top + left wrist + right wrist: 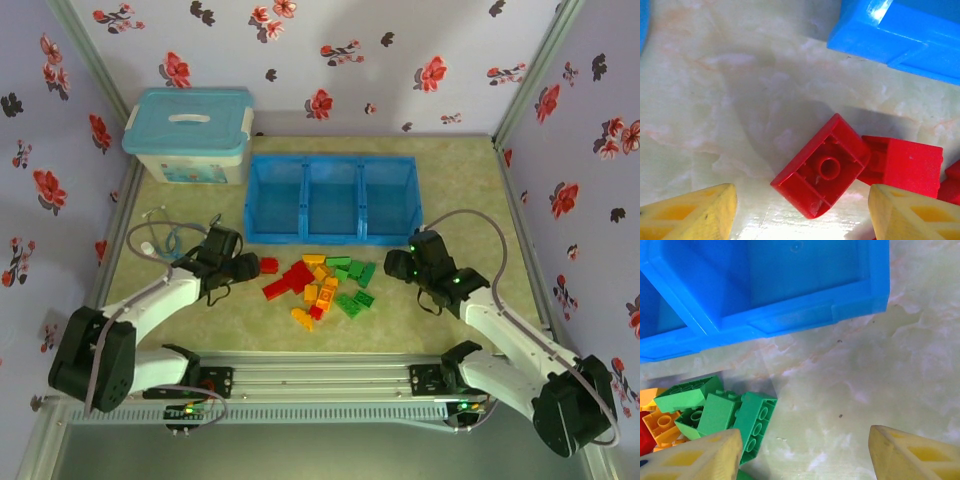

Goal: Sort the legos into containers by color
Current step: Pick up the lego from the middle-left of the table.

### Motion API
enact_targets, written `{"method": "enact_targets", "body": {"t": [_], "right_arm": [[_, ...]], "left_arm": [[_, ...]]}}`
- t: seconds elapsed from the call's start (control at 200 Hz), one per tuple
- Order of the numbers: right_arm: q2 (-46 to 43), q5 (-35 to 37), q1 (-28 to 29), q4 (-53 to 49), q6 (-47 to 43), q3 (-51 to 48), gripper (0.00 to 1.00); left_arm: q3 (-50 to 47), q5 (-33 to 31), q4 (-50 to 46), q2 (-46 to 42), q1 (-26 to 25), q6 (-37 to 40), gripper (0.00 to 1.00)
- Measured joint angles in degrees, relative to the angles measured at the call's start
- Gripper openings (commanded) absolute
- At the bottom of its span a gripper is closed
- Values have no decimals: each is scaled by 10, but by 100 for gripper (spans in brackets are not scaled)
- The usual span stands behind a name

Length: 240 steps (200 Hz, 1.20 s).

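Three joined compartments make up the blue tray (333, 200), which stands at the far middle of the table (450, 200). About twenty legos (322, 285) in red, orange-yellow and green lie in a loose pile on the table, at 6 o'clock from the tray and near its front wall. Two touching red bricks lie a little apart, at 9 o'clock from the pile. A pale-blue storage box (188, 135) with a lid stands at 10 o'clock from the tray.

The left gripper (250, 267) is low over the table, just beside these red bricks at their 9 o'clock. In the left wrist view its yellow fingers (695, 217) are spread wide. One red brick lies between them with its hollow underside up, turned at an angle, nearer to the finger at 3 o'clock. A gap of bare table separates it from the finger at 9 o'clock. A second red brick (905, 162) touches it at 3 o'clock.

The right gripper (395, 266) is at 3 o'clock from the pile, near the green bricks (725, 412). In the right wrist view its fingers (915, 455) are also spread, with bare table between them. The green bricks lie just beside the finger at 9 o'clock, and orange bricks lie beyond them. The tray corner is at 12 o'clock.
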Motion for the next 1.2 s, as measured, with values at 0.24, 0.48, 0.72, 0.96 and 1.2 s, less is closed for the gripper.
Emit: {"method": "enact_targets", "body": {"t": [0.24,0.48,0.72,0.96,1.2], "right_arm": [[-37,1,3,0,10,-17,68],[-49,3,3,0,16,-28,67],[-55,5,3,0,17,-39,67],[-55,9,3,0,26,-43,67],[-55,9,3,1,32,-46,65]], "left_arm": [[0,19,23,53,0,2,68],[11,29,42,85,0,7,67],[30,29,38,106,0,20,62],[40,28,38,119,-8,30,51],[46,28,31,120,-30,37,36]]}}
